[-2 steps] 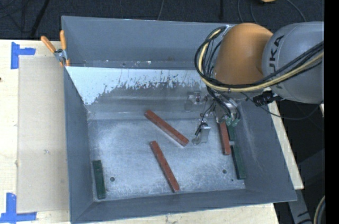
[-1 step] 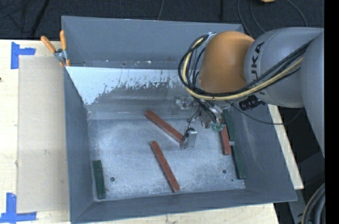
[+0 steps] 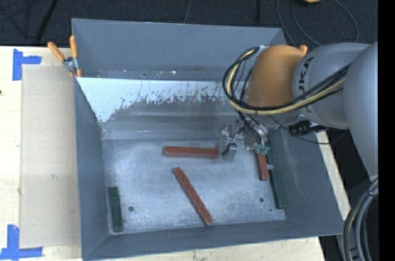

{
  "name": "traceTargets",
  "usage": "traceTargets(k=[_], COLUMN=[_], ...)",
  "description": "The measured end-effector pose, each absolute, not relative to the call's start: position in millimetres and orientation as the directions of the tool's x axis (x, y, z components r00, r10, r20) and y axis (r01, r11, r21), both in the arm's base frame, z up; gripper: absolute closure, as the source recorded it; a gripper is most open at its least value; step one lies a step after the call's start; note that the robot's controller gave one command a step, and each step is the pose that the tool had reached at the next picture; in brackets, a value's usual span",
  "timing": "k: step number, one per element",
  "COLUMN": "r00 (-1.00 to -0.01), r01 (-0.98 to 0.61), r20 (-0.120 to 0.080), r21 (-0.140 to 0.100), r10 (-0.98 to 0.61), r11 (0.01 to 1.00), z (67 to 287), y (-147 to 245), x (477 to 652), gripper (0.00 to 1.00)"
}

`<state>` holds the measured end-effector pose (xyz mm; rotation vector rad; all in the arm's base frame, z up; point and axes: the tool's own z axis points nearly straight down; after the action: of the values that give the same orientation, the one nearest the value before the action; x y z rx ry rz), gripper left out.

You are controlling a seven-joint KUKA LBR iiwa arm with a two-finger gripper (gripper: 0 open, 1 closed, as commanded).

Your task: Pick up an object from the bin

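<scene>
The grey bin (image 3: 92, 130) holds brown and green sticks; the gripper (image 3: 229, 145), opening unclear, sits over the rearmost brown stick (image 3: 188, 152).

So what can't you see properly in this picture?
Camera view:
- Right end of the flat red-brown stick: the tool covers it, so touching or not is unclear.
- Top end of the short red-brown stick on the right: under the tool.
- Some bin floor: behind the arm's orange cover.
</scene>
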<state>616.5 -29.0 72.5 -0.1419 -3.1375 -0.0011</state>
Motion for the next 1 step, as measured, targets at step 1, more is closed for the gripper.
traceTargets(k=[1], r00=[-0.996], r01=[0.089], r20=[-0.003], r21=[0.000], r10=[0.089], r11=[0.996], z=[71.0], y=[-28.8], x=[616.6], gripper=[0.00])
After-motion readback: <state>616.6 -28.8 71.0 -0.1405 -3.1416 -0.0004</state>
